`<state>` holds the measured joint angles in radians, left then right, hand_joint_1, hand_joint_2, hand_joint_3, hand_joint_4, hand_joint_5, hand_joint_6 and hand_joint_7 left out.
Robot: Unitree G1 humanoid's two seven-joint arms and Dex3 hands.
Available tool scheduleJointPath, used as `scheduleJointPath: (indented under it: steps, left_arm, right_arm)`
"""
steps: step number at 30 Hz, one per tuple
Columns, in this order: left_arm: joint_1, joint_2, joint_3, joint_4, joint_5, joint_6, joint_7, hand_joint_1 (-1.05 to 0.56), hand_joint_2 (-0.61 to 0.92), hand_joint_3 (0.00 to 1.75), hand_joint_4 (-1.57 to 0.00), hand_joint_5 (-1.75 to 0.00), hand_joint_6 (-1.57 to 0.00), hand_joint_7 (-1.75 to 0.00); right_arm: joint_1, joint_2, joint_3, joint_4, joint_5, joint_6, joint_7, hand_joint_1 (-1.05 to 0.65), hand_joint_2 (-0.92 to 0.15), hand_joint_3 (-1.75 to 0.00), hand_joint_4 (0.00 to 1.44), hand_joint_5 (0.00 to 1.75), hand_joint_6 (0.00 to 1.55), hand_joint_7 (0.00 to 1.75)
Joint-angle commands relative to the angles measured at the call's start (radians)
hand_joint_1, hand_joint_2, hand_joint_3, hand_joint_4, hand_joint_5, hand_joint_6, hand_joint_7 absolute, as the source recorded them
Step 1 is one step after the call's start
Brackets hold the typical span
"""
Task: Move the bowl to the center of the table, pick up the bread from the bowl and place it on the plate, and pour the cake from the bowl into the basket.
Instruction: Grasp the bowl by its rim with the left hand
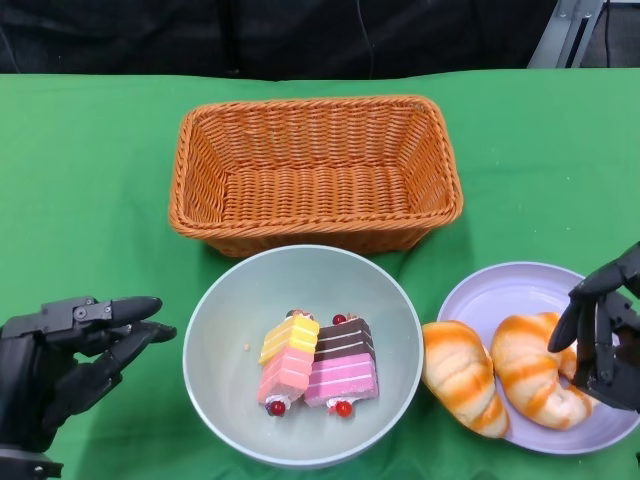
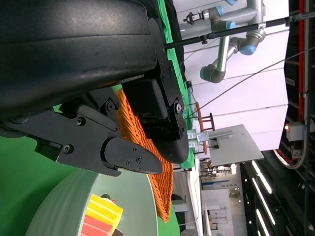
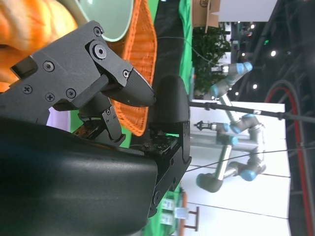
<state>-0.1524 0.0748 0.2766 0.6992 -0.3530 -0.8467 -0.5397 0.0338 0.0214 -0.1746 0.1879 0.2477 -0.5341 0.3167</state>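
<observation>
- Bowl [image 1: 215, 330], pale green, sits lower centre of the frame on the green counter [image 1: 80, 180], just below the wicker basket [image 1: 315, 170].
- Four cake slices [image 1: 318, 365] lie side by side inside the bowl.
- Purple plate [image 1: 500, 290] at lower right; one bread [image 1: 535, 370] lies on it, a second bread [image 1: 462, 375] rests across its left rim.
- Right hand [image 1: 605, 335] hangs over the plate, fingers loosely curled, grasping nothing, beside the bread.
- Left hand [image 1: 70, 350] at lower left, fingers released, apart from the bowl.
</observation>
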Motion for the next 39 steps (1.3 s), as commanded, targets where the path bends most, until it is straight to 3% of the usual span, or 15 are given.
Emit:
scheduleJointPath:
  steps: [1, 9, 13, 15, 21, 24, 27, 31, 39]
  left_arm:
    - [0.012, 0.025, 0.007, 0.008, 0.012, -0.017, 0.009, -0.31, 0.92, 0.12, -0.87, -0.94, -1.26, -0.09]
    - [0.022, 0.018, 0.005, -0.002, 0.007, -0.048, -0.005, -0.33, 0.92, 0.12, -0.83, -0.93, -1.22, -0.09]
    - [0.006, 0.039, 0.007, 0.039, 0.054, -0.166, 0.009, -0.34, 0.92, 0.08, -0.91, -0.45, -1.09, -0.01]
    - [0.003, 0.043, 0.006, 0.052, 0.064, -0.188, 0.017, -0.35, 0.92, 0.08, -0.93, -0.34, -1.06, 0.00]
    - [-0.005, 0.097, -0.011, 0.077, 0.107, -0.303, 0.004, -0.31, 0.92, 0.06, -0.74, -0.07, -0.76, 0.00]
    - [-0.016, 0.122, -0.012, 0.108, 0.194, -0.395, 0.043, -0.33, 0.92, 0.05, -0.70, -0.03, -0.71, 0.00]
    - [-0.016, 0.166, 0.047, 0.112, 0.455, -0.530, 0.121, -0.40, 0.92, 0.12, -0.70, -0.02, -0.68, 0.00]
    - [-0.044, 0.180, 0.119, 0.153, 0.658, -0.674, 0.204, -0.35, 0.92, 0.11, -0.73, -0.03, -0.69, -0.01]
    - [-0.052, 0.191, 0.216, 0.113, 0.974, -0.733, 0.366, -0.35, 0.92, 0.11, -0.73, -0.02, -0.70, -0.01]
  right_arm:
    - [-0.015, -0.015, -0.006, 0.038, -0.009, -0.035, -0.010, -0.09, -0.50, -1.30, 0.80, 1.75, 0.59, 1.69]
    - [-0.043, -0.036, -0.005, 0.127, -0.037, -0.093, -0.007, -0.11, -0.48, -1.30, 0.77, 1.75, 0.59, 1.68]
    - [-0.045, -0.029, -0.003, 0.125, -0.040, -0.092, -0.025, -0.13, -0.49, -1.28, 0.78, 1.75, 0.60, 1.65]
    - [-0.044, -0.029, -0.002, 0.123, -0.040, -0.089, -0.031, -0.13, -0.49, -1.28, 0.78, 1.75, 0.61, 1.64]
    - [-0.043, -0.017, 0.000, 0.103, 0.005, -0.063, -0.028, -0.11, -0.52, -1.27, 0.79, 1.75, 0.60, 1.64]
    - [-0.042, -0.016, -0.001, 0.098, 0.009, -0.052, -0.035, -0.12, -0.54, -1.24, 0.79, 1.75, 0.59, 1.65]
    - [-0.047, -0.011, -0.005, 0.102, 0.005, -0.057, -0.042, -0.12, -0.57, -1.22, 0.80, 1.75, 0.58, 1.67]
    - [-0.052, -0.006, -0.007, 0.104, 0.009, -0.047, -0.051, -0.13, -0.58, -1.20, 0.80, 1.75, 0.58, 1.68]
    - [-0.059, 0.004, -0.007, 0.112, 0.026, -0.043, -0.047, -0.15, -0.56, -1.19, 0.81, 1.75, 0.57, 1.69]
